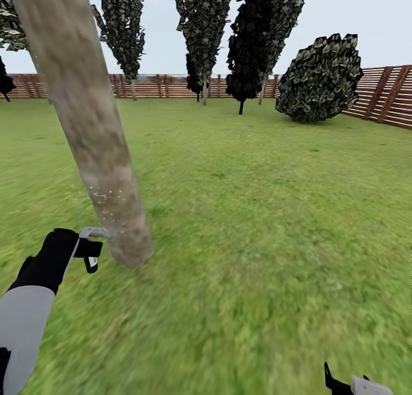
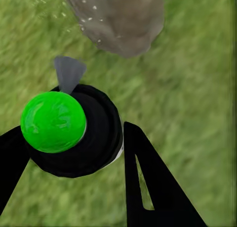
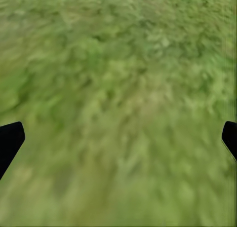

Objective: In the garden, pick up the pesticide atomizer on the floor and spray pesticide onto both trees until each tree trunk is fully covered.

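Evidently mid-spray, the left gripper [image 2: 74, 153] held the atomizer [image 2: 69, 131] clamped beside the tree trunk [image 1: 91, 131], seemingly speckled with droplets, so sweeping the nozzle higher looked next; the right gripper [image 3: 118, 138] hung wide.

The trunk [image 1: 86, 126] in front of me is mottled grey-beige, flecked with small white specks low down, and the lawn [image 1: 257, 223] is a patchy green with yellowish streaks. My left hand [image 1: 91, 252] is black on a pale grey arm, and from its wrist I see the sprayer [image 2: 74, 131]: a black body, a glossy bright green ball and a grey nozzle. The fence [image 1: 389, 94] is reddish-brown slats; the bush [image 1: 320, 80] is dark green speckled with pale leaves.
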